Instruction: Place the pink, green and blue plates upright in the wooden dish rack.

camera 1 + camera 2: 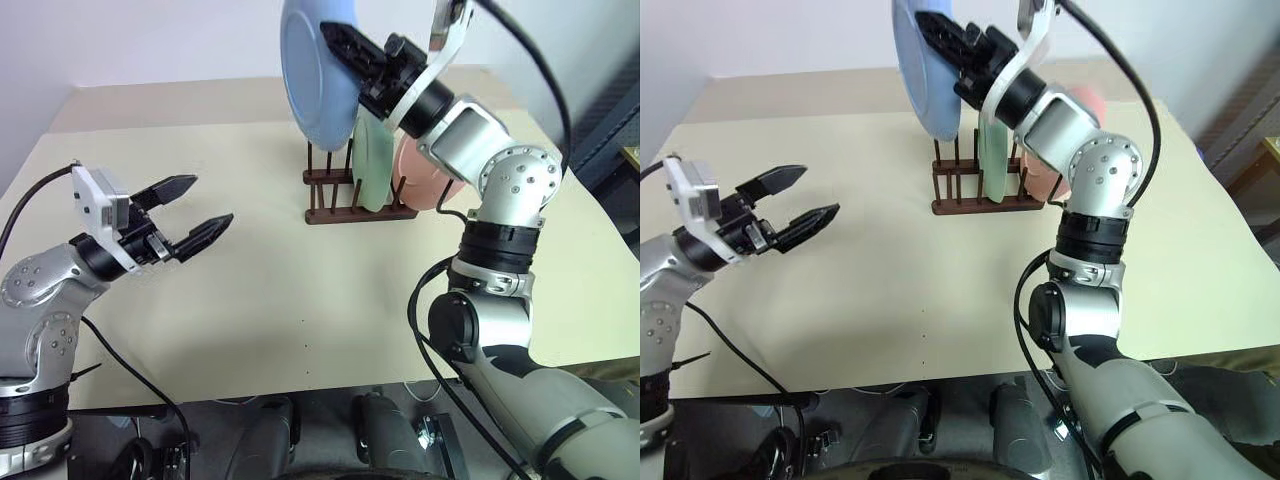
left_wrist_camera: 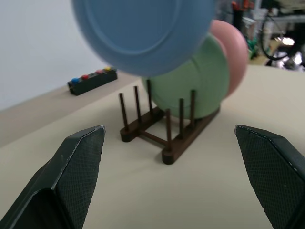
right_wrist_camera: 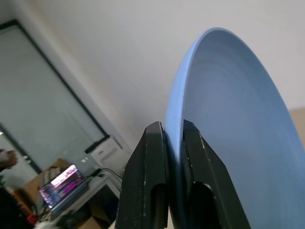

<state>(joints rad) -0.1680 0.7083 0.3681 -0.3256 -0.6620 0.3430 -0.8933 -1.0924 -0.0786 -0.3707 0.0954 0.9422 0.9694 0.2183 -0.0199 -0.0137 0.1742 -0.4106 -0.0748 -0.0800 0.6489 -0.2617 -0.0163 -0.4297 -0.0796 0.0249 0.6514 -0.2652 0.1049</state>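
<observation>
Cream matte table [image 1: 300, 300]. Right gripper [image 1: 335, 40] is clamped on the rim of the blue plate [image 1: 315, 75], holding it edge-down in the air above the open pegs at the left end of the wooden dish rack [image 1: 340, 205], near the table's far edge. Green plate [image 1: 372, 160] and pink plate [image 1: 425, 175] stand upright in the rack's slots. Left gripper [image 1: 195, 225] hovers over the left side of the table, fingers spread wide, holding nothing. Left wrist view adds a black box with coloured buttons [image 2: 91, 80] by the far edge; right wrist view shows the two fingers pinching the plate's thin rim. Plates smooth, round, shallow; rack dark wood, thin round pegs.
</observation>
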